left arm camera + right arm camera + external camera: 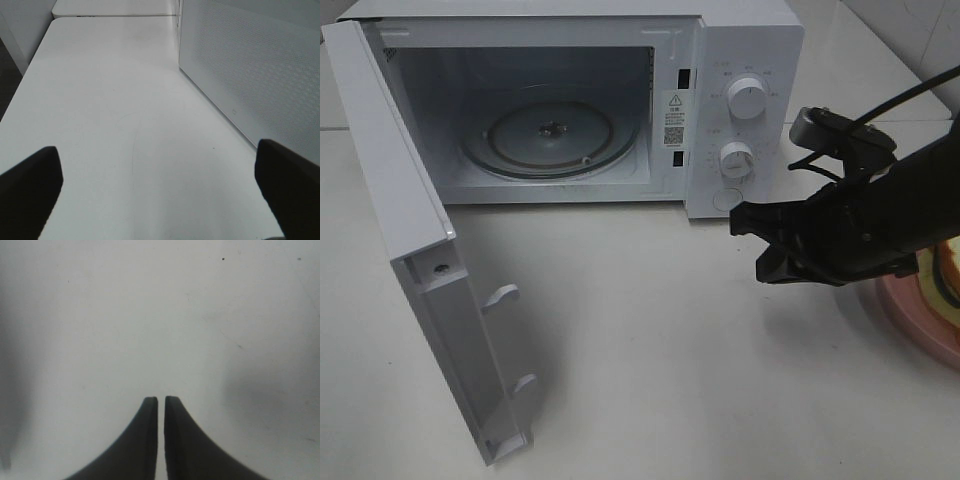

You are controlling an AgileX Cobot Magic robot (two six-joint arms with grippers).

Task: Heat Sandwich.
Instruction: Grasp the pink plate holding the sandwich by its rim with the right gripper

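Exterior high view, read from its left edge across: the microwave (pixel 740 40) stands with its door (pixel 420 260) swung fully open and the glass turntable (pixel 550 135) bare. Opening up looks done, while loading, closing and setting the two knobs (pixel 747 98) all look left to do. Further right, the right fingers (pixel 760 225) hang over the white desk (pixel 650 350), tips pointing left and down at the desk in front of the microwave and carrying nothing. The sandwich (pixel 946 262) is behind those fingers, back alongside the arm and well apart from the tips, resting on a pink plate (pixel 915 315) at the frame's edge. The arm hides most of it, and I judge that the pickup has not begun. The other arm does not appear in this view at all. Left wrist view supplies it: the left fingers (pixel 30 185) are spread wide with only bare desk between them. A white perforated panel (pixel 250 75) runs along the outside of one finger, probably the microwave's casing or door, though I cannot tell which. Right wrist view adds what the high camera cannot resolve: the right fingers (pixel 145 440) are nearly together, with a thin slit between them and nothing in it, plain desk beyond the tips and no sandwich in sight.
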